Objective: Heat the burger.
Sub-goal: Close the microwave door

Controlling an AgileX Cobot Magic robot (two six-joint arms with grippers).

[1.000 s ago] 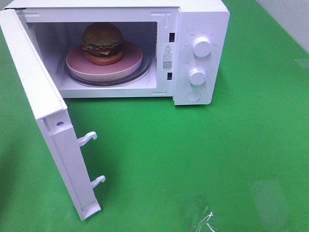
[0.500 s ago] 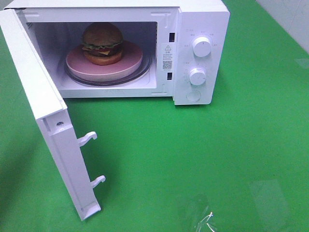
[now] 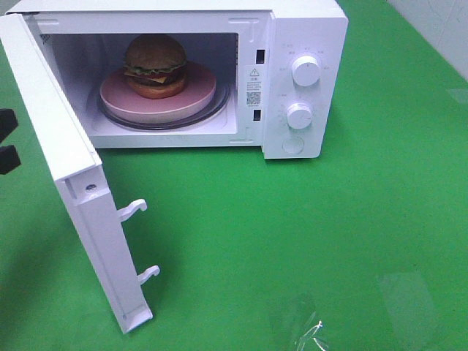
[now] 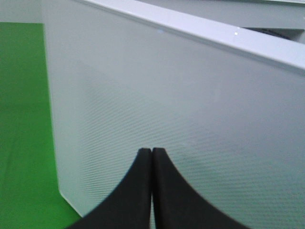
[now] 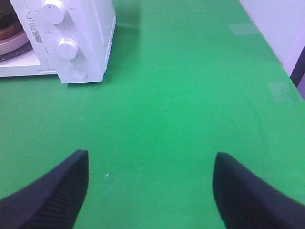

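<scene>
The burger [image 3: 154, 66] sits on a pink plate [image 3: 197, 91] inside the white microwave [image 3: 307, 29]. The microwave door [image 3: 51, 124] stands wide open, swung out to the front left. My left gripper [image 3: 6, 139] shows at the left edge, just outside the door. In the left wrist view it [image 4: 151, 157] is shut and empty, its tips close to the door's outer face [image 4: 190, 105]. My right gripper [image 5: 151, 156] is open and empty over the green table, to the front right of the microwave [image 5: 95, 28]. It does not show in the exterior view.
Two white knobs [image 3: 304, 71] [image 3: 299, 115] and a round button [image 3: 293, 145] are on the microwave's right panel. Two latch hooks [image 3: 135, 208] stick out of the door's edge. A clear plastic scrap [image 3: 307, 333] lies at the front. A white wall [image 3: 439, 29] borders the far right.
My left gripper has come into the exterior view at the left edge, beside the open door. The burger, plate and door have not moved.
</scene>
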